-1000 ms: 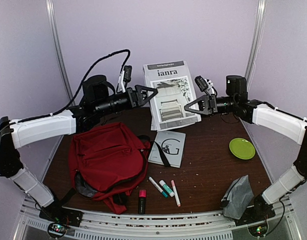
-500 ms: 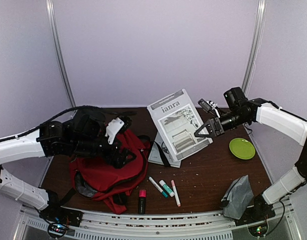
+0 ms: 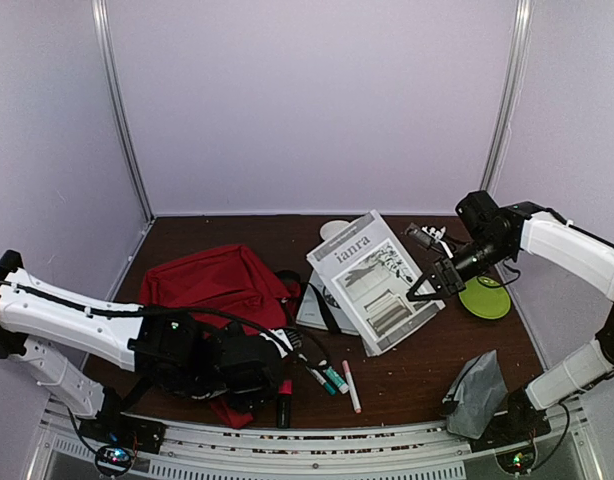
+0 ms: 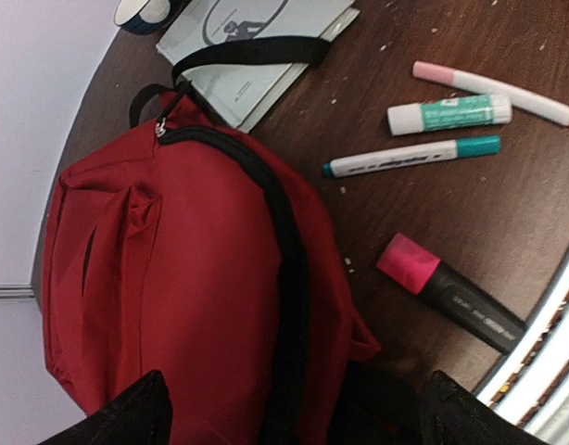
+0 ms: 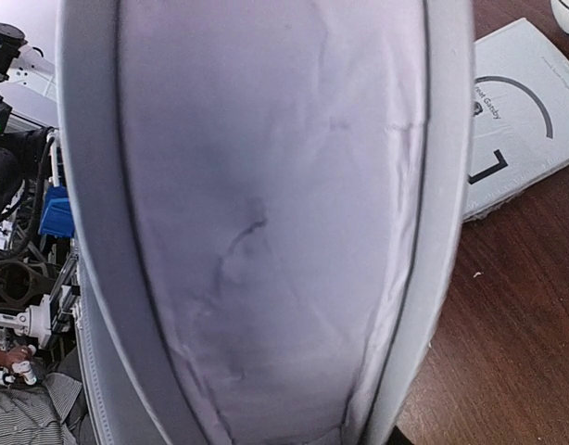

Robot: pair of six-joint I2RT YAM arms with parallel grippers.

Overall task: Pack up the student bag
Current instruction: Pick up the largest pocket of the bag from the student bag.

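The student bag [image 3: 219, 283] lies slumped on the left half of the table [image 3: 417, 365], its red fabric closed along a dark zip line and one black strap [image 4: 249, 51] trailing from its top across a grey book [image 4: 243, 79] just beside it. The left gripper [image 4: 294, 417] hangs low over the near end of the bag with its two fingers spread wide and nothing between them; from the wrist view it is hard to say whether they touch the fabric. On the bare wood right of the bag sits a highlighter [image 4: 448, 294] with a pink cap and black body, close to the bag's near corner, and beyond it three more pens lie roughly parallel: a teal-tipped pen [image 4: 410, 156], a green-labelled marker [image 4: 448, 113] and a pink pen [image 4: 495, 91]. Further right, the right gripper [image 3: 428, 288] pinches the right edge of a magazine [image 3: 372, 285] titled "ianra", holding it tilted above the grey book; in the right wrist view its pale page fills the middle of the frame. A green plate [image 3: 489, 302] rests just past that gripper, and a grey pouch [image 3: 475, 382] stands at the near right corner, well apart from the bag
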